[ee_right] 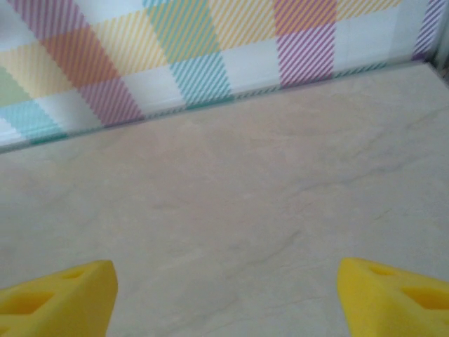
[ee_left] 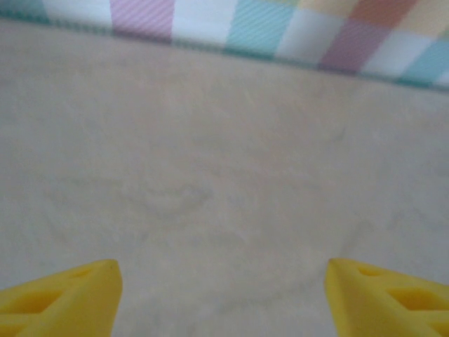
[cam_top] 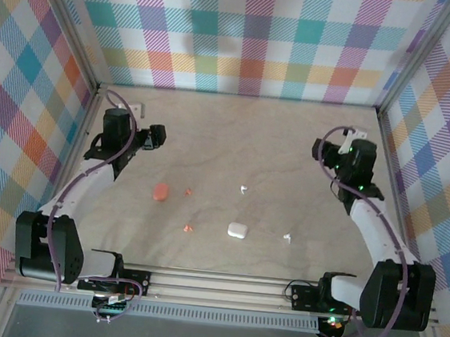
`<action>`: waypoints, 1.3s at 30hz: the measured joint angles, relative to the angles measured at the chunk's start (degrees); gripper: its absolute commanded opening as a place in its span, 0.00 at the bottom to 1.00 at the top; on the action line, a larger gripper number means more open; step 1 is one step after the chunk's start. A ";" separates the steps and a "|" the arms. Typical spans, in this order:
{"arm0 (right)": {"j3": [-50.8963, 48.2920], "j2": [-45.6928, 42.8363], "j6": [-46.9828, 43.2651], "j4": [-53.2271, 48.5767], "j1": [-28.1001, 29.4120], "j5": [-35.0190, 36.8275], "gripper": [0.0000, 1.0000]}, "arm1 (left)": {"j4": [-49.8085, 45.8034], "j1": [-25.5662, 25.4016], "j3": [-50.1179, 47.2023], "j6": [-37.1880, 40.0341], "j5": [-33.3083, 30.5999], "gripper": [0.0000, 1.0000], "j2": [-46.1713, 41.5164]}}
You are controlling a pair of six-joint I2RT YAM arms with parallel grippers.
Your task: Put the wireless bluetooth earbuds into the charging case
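Earbuds, 4 in all, lie loose mid-table, well apart from both grippers. The left gripper has its yellow fingers spread wide over bare table, holding nothing; the right gripper is the same. Farther out, 1 pink earbud lies just beside the pink case, the other nearer the arms. The white case sits between 1 white earbud behind it and the second white earbud to its right.
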 measured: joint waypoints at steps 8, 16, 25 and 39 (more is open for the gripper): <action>2.34 1.75 7.23 -25.97 12.35 -13.05 0.56 | -15.76 -16.17 -4.83 -13.51 5.22 0.59 -3.93; -9.27 1.49 17.22 -29.90 26.62 -24.28 0.35 | -11.34 -36.74 -13.88 -32.02 4.96 0.54 -5.46; -13.33 2.75 22.03 -28.48 29.83 -28.02 0.37 | 4.17 -45.35 -16.85 -45.62 4.90 0.46 6.47; -11.58 17.49 21.07 -23.39 31.08 -31.58 0.25 | 13.92 -46.80 -16.87 -54.64 5.20 0.33 16.13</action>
